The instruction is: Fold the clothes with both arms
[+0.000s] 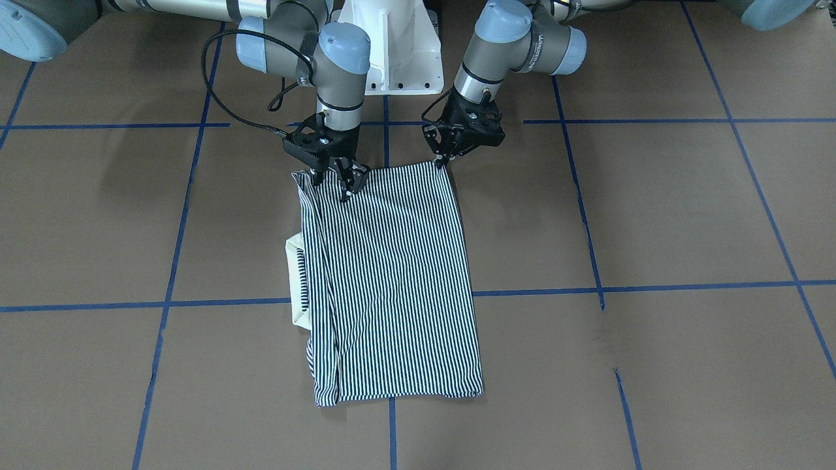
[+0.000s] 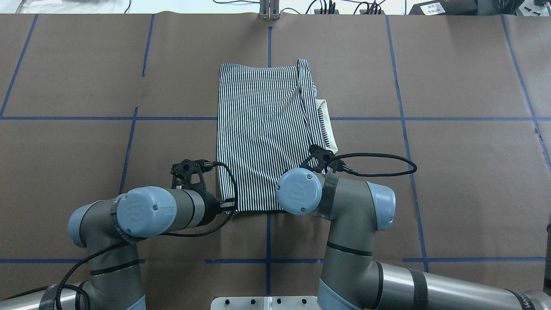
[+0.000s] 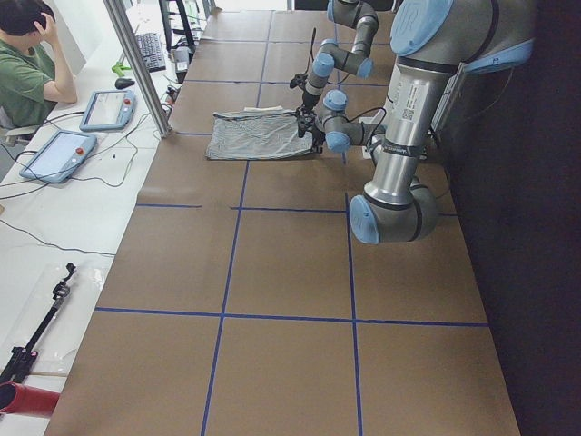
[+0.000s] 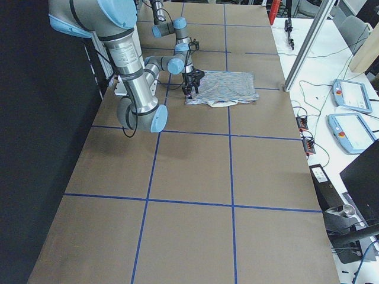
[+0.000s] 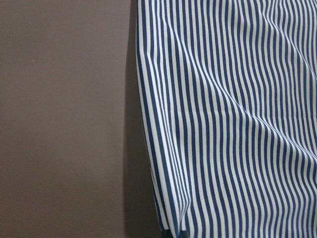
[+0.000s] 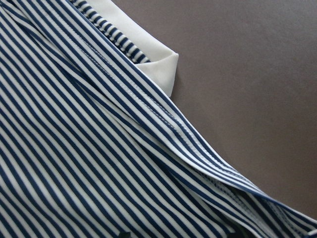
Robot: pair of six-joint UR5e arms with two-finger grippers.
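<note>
Because the one thin-striped navy-and-white polo shirt (image 1: 392,274), lying part-folded at frame centre on the brown paper-covered table (image 1: 653,215), looks light and limp, its two upper corners seem the best holds. Of two black grippers, the right gripper (image 1: 334,181) stands spread at the upper-left corner. The left gripper (image 1: 443,158), upper right, is closed.

The bench (image 1: 653,209) is covered with brown paper (image 2: 465,64), marked into large rectangles by blue tape lines (image 1: 653,286). A striped navy-and-white polo shirt (image 1: 392,281) lies flat near its middle, folded into a long rectangle that runs from just in front of the white pedestal base (image 1: 398,46) toward the far edge. Two blue lines pass under the shirt. The cream collar (image 1: 294,274) sticks out from one long side onto the paper.
</note>
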